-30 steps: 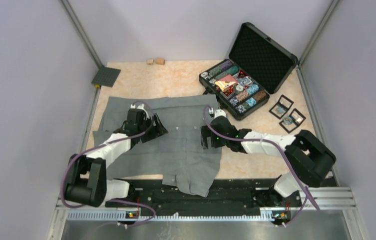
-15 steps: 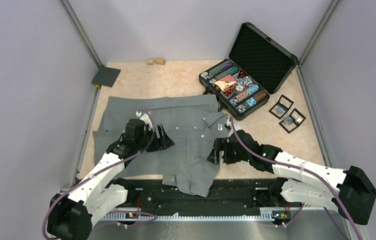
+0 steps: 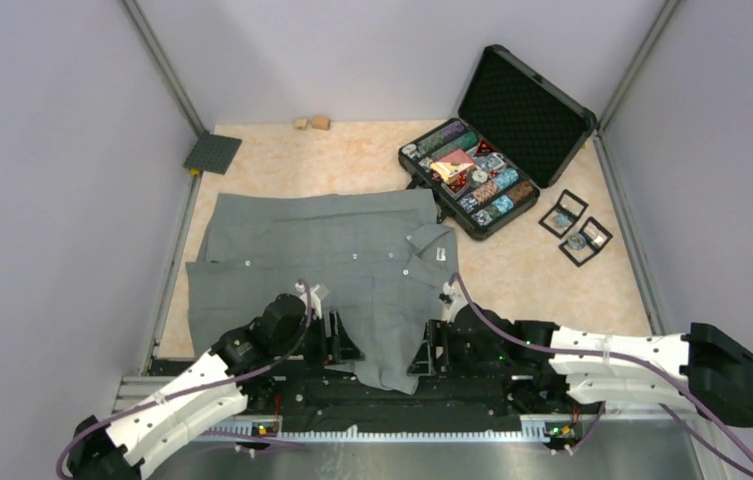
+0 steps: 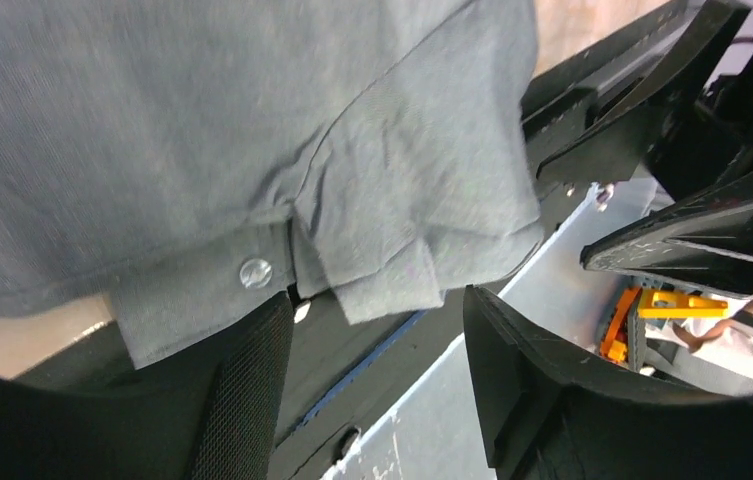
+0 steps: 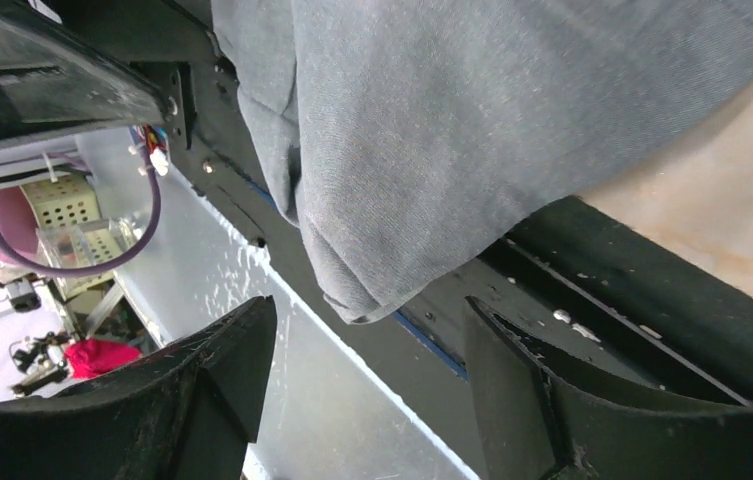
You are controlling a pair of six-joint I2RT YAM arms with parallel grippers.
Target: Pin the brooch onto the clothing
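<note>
Top external view: the table [image 3: 352,160] carries the shirt [image 3: 332,250] spread flat across its middle, collar to the right, a sleeve spilling over the near edge onto the black rail [image 3: 472,385]. Far right stands an open case [image 3: 527,110], packed with small colourful items.

Both arms are low at the near edge. The left gripper [image 3: 337,340] and right gripper [image 3: 430,350] flank the hanging sleeve. The left wrist view shows the jaws apart and empty, with the sleeve's cuff and a pale button [image 4: 255,272] just above them. The right wrist view shows the same: jaws apart, nothing held, cloth draped ahead.

Beside the case lie two small black boxes [image 3: 574,227]. Something glints in one, possibly the brooch, though it is too small to tell.

So by my reading the shirt is laid out and the pinning has not begun, since neither gripper holds anything. The next move calls for both grippers to close on the hanging cloth of the sleeve.
</note>
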